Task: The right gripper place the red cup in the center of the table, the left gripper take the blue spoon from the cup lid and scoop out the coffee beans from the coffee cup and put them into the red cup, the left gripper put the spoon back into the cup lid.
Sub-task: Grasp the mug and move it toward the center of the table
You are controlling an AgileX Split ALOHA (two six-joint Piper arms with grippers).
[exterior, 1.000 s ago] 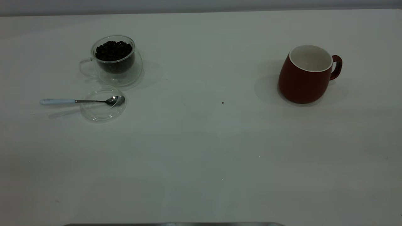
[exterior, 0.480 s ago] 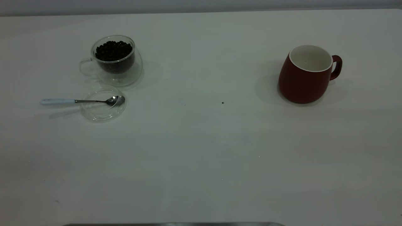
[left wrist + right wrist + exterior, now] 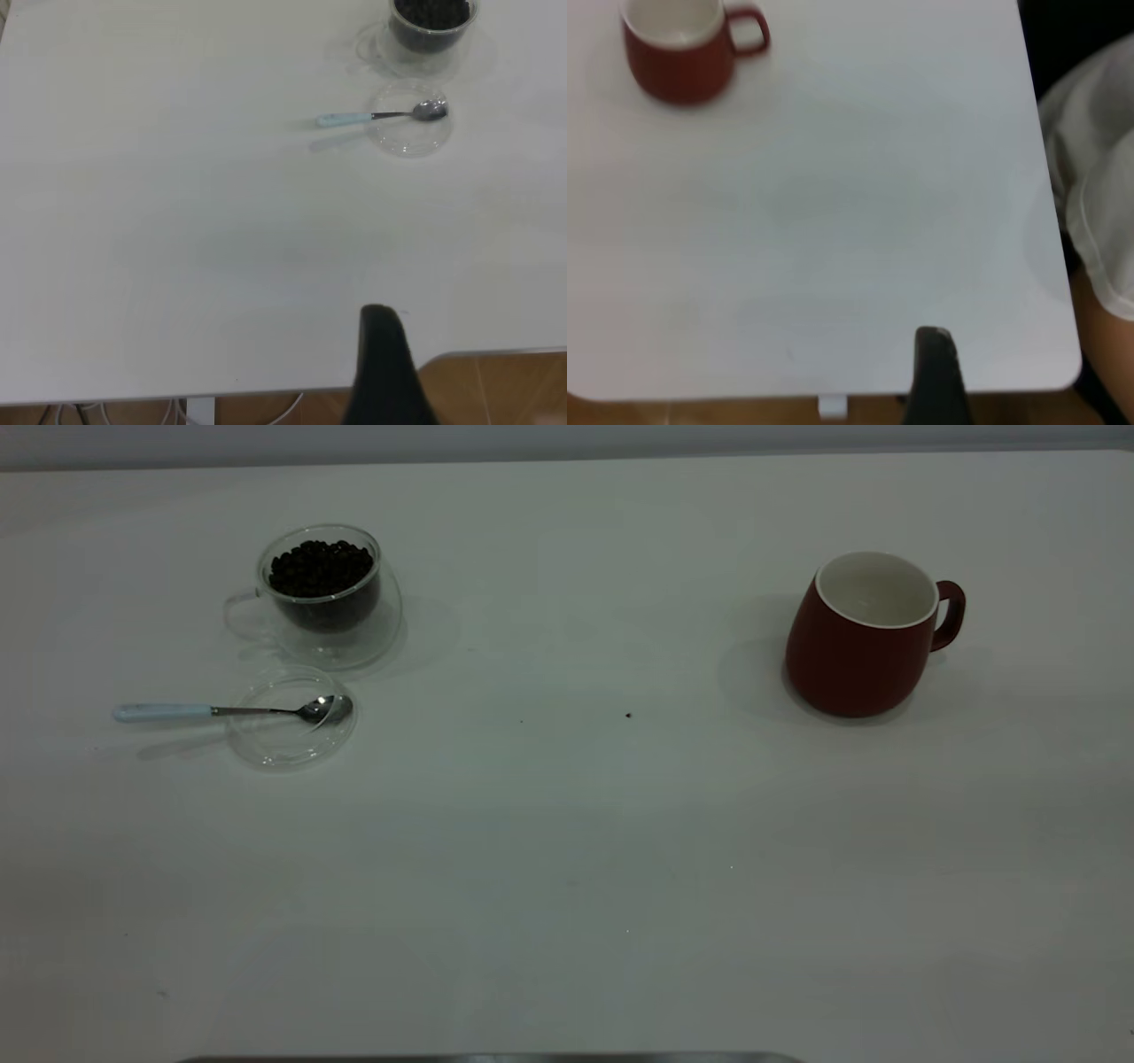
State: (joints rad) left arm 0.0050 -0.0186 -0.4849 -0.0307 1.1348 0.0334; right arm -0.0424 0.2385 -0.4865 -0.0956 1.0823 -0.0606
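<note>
White table (image 3: 567, 850): blue spoon (image 3: 232, 710) apparently lies crosswise.

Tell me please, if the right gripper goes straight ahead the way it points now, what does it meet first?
Probably nothing but bare table. The right gripper sits near the table's edge, and the red cup stands well off to one side of its line, though depth is hard to judge.
</note>
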